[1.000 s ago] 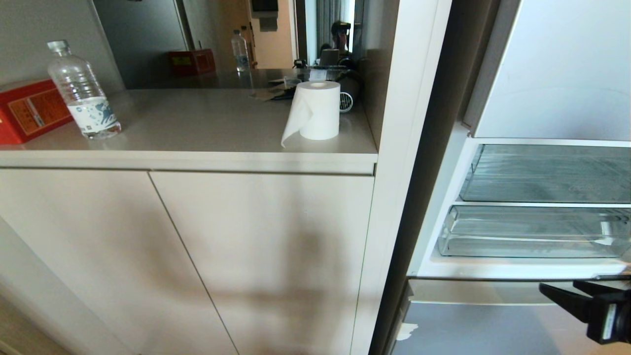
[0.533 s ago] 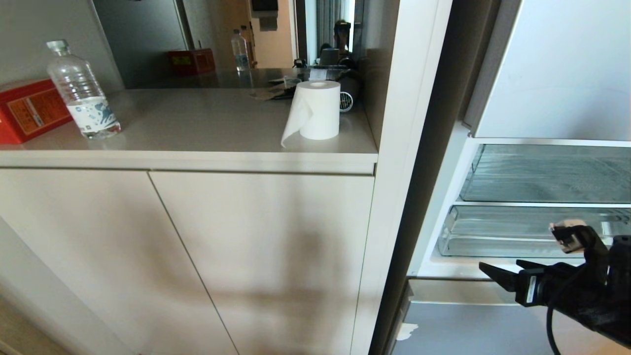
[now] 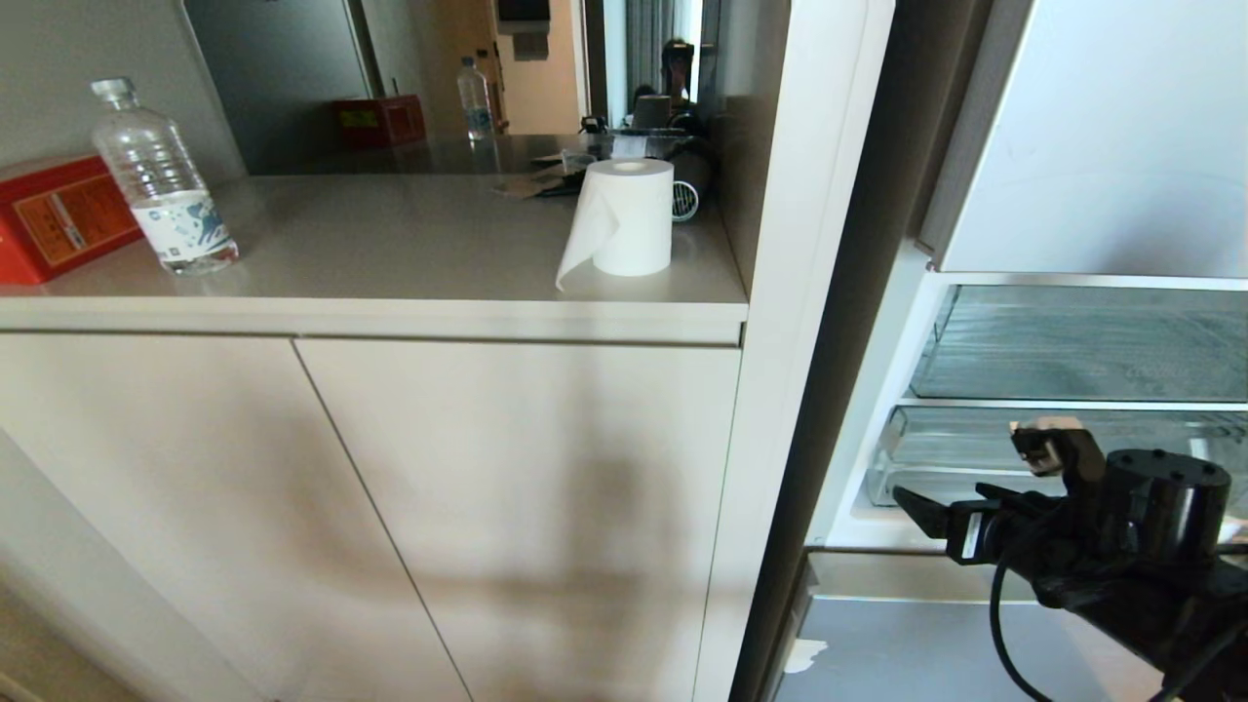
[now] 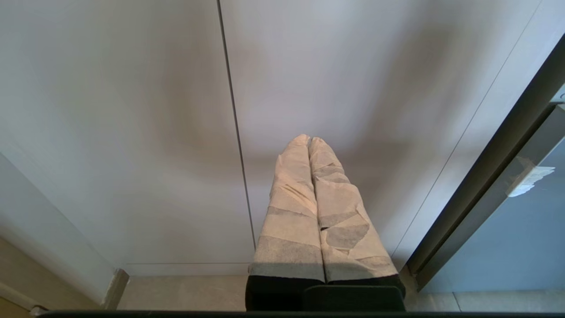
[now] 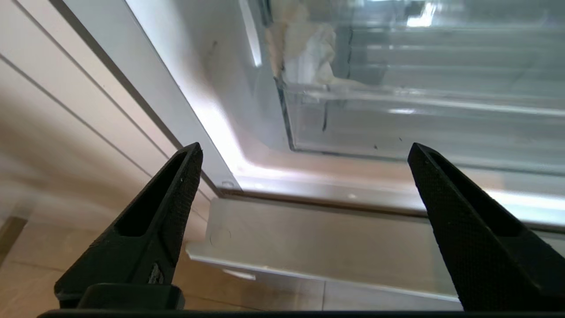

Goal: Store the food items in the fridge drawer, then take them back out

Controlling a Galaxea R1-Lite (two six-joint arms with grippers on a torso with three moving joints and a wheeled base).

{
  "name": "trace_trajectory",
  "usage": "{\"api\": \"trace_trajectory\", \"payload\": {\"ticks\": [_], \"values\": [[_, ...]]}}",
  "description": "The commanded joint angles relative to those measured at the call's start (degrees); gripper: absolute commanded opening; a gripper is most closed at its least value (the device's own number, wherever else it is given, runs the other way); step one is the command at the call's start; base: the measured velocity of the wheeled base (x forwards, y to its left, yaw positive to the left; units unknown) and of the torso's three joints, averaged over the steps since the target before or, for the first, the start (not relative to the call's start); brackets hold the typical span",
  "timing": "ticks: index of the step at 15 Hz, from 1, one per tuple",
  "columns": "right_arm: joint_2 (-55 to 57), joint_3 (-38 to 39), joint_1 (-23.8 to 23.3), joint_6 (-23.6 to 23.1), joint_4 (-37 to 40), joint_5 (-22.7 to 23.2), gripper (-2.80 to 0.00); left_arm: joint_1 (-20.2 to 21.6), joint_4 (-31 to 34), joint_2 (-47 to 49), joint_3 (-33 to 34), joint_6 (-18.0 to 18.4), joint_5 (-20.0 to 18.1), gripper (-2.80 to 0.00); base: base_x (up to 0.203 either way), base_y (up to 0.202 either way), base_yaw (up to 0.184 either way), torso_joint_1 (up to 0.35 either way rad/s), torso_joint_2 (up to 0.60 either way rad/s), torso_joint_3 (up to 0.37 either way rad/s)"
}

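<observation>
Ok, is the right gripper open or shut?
Open: the right gripper has its two black fingers spread wide apart, nothing between them, facing the fridge drawer.

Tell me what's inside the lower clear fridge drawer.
The fridge drawer shows only its bare ribbed floor in the visible left part; no fruit there. Its right part is covered by the right end effector and arm.

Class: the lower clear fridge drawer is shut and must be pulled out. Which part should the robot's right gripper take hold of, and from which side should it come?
Grip the thick clear front lip of the drawer, coming straight at it from the front. The lip runs level across the drawer's face, so one finger probably goes over it and one under. The right gripper is open in front of the fridge, near the drawer's left corner.
</observation>
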Motion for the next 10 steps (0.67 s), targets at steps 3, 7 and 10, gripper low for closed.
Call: {"api": "trace_trajectory", "payload": {"ticks": [3, 7, 10], "values": [[2.07, -2.87, 1.32, 0.11, -0.42, -3.1, 0.0, 0.0, 0.0, -0.02, 0.0, -0.02, 0.02, -2.8, 0.0, 0.0, 0.0, 0.0, 0.0, 0.0], [3.54, -5.78, 2.14, 0.08, -0.43, -6.29, 0.0, 0.0, 0.0, -0.02, 0.0, -0.02, 0.02, -2.8, 0.0, 0.0, 0.0, 0.0, 0.0, 0.0], [3.86, -7.55, 2.32, -0.01, -0.34, -6.38, 0.0, 0.0, 0.0, -0.02, 0.0, -0.02, 0.02, -2.8, 0.0, 0.0, 0.0, 0.0, 0.0, 0.0]]}}
